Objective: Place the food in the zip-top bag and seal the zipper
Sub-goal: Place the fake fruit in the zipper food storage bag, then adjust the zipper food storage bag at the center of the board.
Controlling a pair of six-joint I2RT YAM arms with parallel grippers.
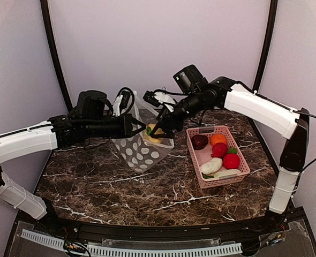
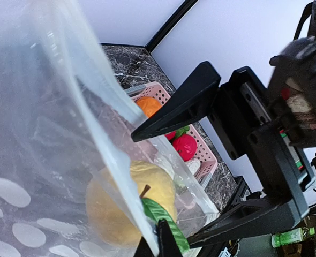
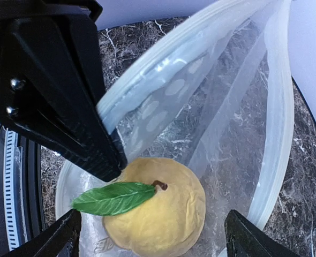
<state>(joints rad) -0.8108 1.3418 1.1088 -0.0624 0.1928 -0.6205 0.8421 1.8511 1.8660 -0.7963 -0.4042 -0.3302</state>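
Note:
The dotted zip-top bag [image 1: 139, 150] hangs open over the table. My left gripper [image 1: 137, 127] is shut on its near mouth edge, and the left wrist view shows the pinch [image 2: 158, 242]. The zipper strip [image 3: 163, 64] curves round the open mouth. The yellow fruit with a green leaf [image 3: 158, 214] lies inside the bag [image 2: 40, 160]. My right gripper [image 1: 163, 126] is open just above it, fingertips [image 3: 67, 235] clear of the fruit on either side. The other food lies in the pink basket: a maroon one [image 1: 200, 141], an orange [image 1: 218, 139], two red ones [image 1: 231, 160] and white-green pieces [image 1: 211, 166].
The pink basket [image 1: 242, 158] stands right of the bag on the dark marble table [image 1: 147, 193]. It also shows in the left wrist view [image 2: 203, 152]. The right arm's black fingers [image 2: 185, 104] cross close in front of the left wrist camera. Curved walls close in the back.

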